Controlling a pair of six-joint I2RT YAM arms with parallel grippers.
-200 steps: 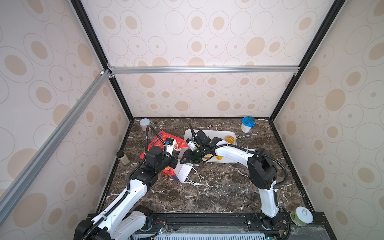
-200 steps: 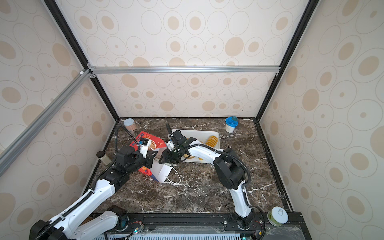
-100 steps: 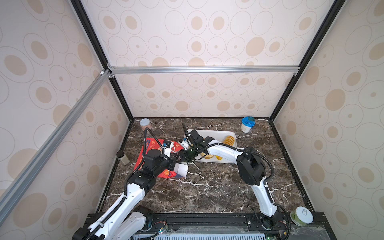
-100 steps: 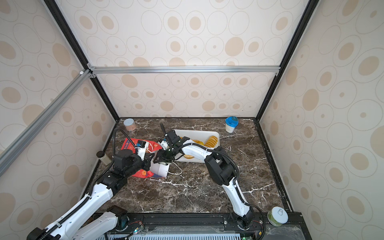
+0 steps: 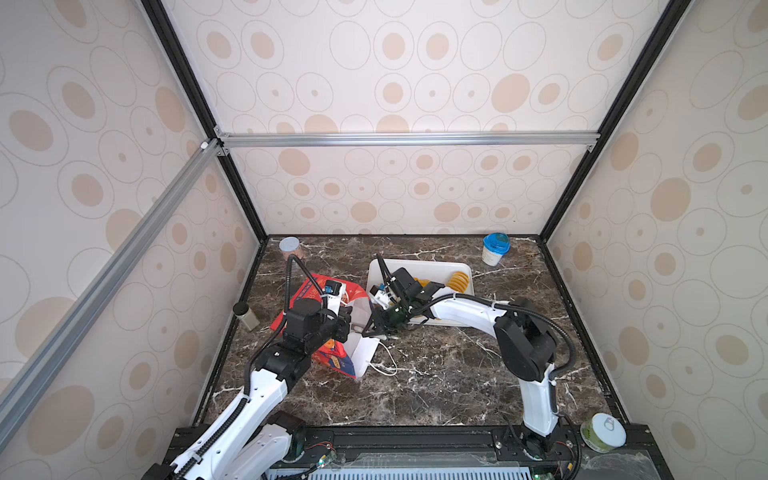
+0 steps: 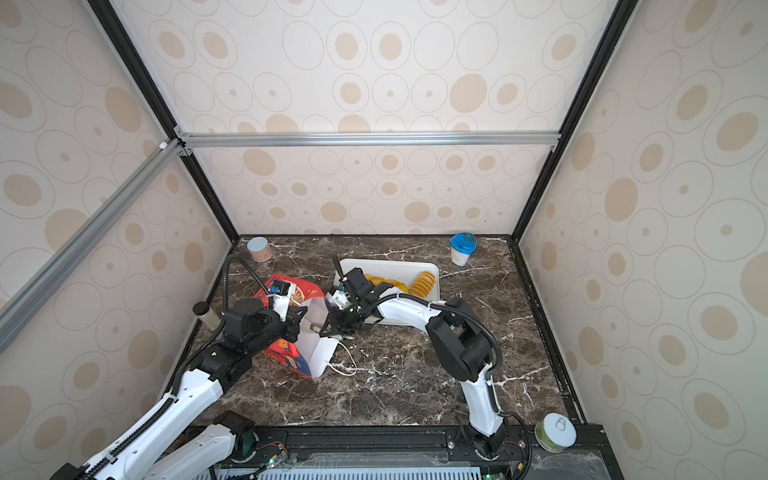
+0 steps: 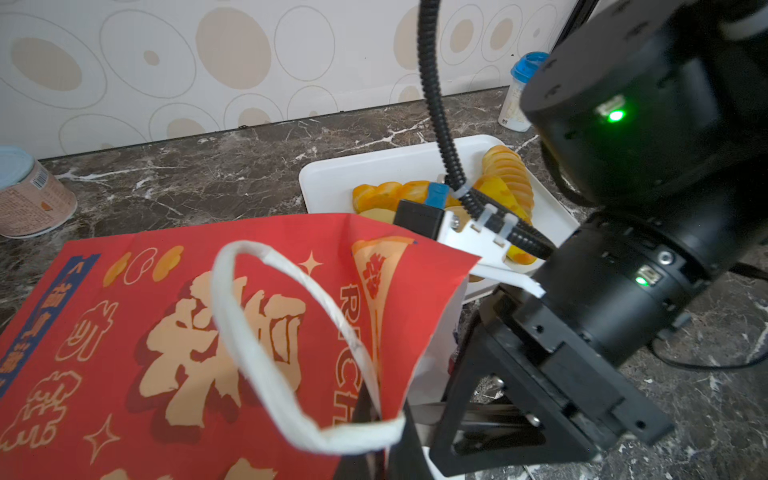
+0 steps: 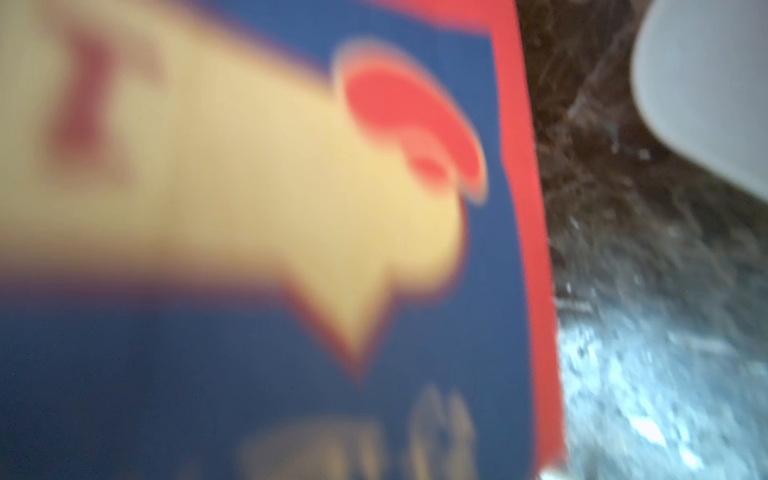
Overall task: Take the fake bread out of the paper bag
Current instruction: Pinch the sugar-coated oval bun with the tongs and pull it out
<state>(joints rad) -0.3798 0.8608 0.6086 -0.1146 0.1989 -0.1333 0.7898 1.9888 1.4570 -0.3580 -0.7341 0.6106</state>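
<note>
Left wrist view shows paper bag (image 7: 166,332) on marble tabletop (image 7: 208,178) before spotted wall (image 7: 166,62).

A red paper bag with gold characters (image 7: 199,332) shows its printed side to the camera, and its white string handle (image 7: 249,332) loops loosely over that side. The left gripper (image 7: 380,432) is pinched tight on the bag's rim by the handle's end. At the bag's mouth the right gripper (image 7: 444,411) reaches behind the rim, its black body outside and its fingers hidden. Beyond the bag, on the dark marbled surface (image 7: 232,174), a flat white rectangular tray (image 7: 374,170) holds yellow-orange toy breads (image 7: 505,174). A pale-lidded pink can (image 7: 29,199) and a blue-capped white bottle (image 7: 515,99) stand near the wall.
</note>
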